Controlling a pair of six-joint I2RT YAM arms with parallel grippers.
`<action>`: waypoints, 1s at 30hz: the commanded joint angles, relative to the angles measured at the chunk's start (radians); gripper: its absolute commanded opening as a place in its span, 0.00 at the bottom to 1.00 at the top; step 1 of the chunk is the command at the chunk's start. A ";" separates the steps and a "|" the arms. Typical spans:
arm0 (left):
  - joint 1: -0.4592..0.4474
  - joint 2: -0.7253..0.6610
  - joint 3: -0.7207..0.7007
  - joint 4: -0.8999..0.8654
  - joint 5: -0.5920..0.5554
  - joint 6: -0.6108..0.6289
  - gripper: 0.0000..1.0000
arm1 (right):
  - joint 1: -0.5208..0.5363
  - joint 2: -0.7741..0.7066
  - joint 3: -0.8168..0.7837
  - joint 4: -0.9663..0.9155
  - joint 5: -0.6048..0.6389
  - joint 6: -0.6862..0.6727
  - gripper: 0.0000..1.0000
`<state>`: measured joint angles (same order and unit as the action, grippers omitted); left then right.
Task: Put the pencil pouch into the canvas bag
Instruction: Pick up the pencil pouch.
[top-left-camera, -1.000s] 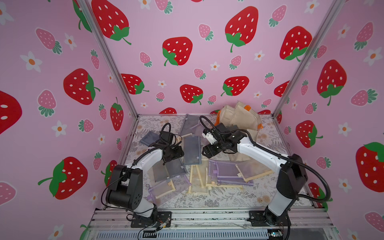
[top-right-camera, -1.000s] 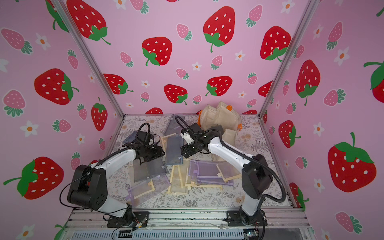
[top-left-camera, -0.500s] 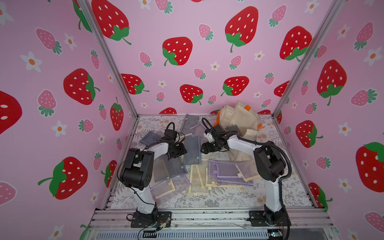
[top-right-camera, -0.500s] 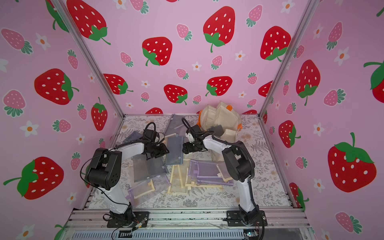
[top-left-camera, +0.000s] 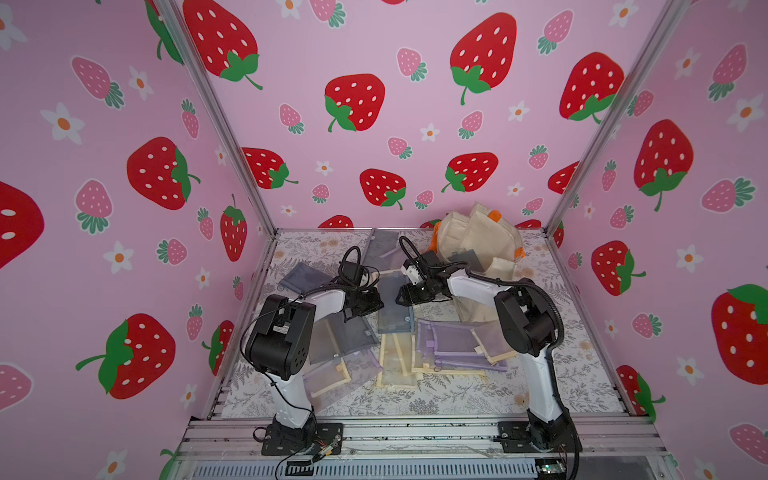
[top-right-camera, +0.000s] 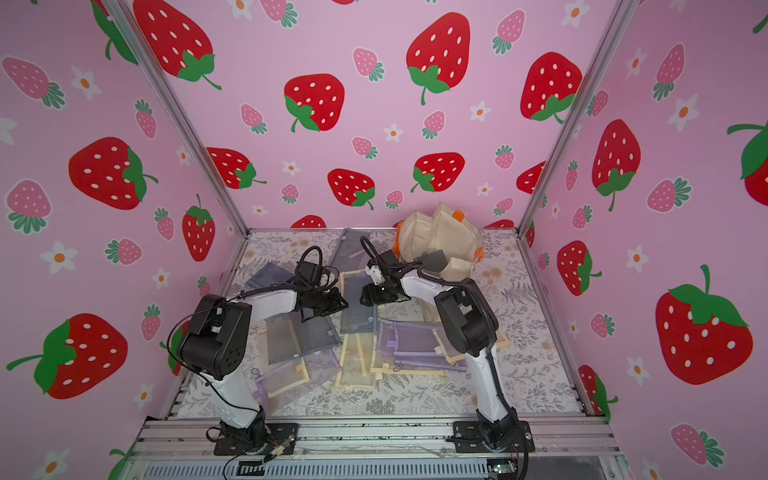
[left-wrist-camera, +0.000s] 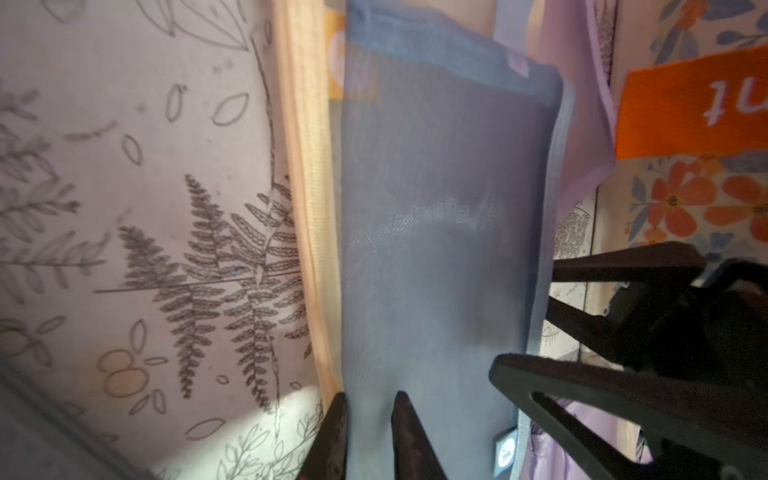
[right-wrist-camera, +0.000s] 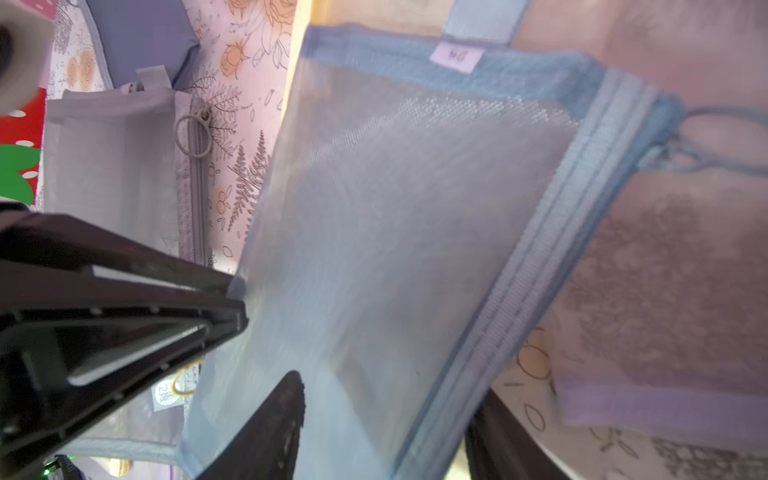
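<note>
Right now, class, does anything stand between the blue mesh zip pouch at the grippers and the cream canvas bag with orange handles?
Only the right arm itself: its wrist lies between the blue mesh pouch and the cream canvas bag. A dark grey pouch sits at the bag's front, perhaps at its opening.

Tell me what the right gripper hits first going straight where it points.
The blue mesh pouch, already inside the right gripper's opening; what comes beyond it is unclear.
</note>
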<state>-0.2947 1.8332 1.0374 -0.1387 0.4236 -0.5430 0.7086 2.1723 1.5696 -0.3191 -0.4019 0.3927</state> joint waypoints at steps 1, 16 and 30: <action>-0.011 -0.044 -0.047 0.052 0.043 -0.020 0.17 | 0.012 -0.025 -0.025 0.012 -0.029 -0.004 0.58; -0.024 -0.363 -0.132 -0.095 -0.033 0.029 0.00 | 0.045 -0.313 -0.194 -0.006 -0.026 -0.031 0.83; -0.079 -0.821 -0.060 -0.245 0.003 0.184 0.00 | 0.012 -0.644 -0.246 0.072 -0.154 0.161 0.91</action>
<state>-0.3557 1.0718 0.9192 -0.3698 0.3786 -0.4156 0.7361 1.5684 1.3495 -0.2955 -0.4900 0.4648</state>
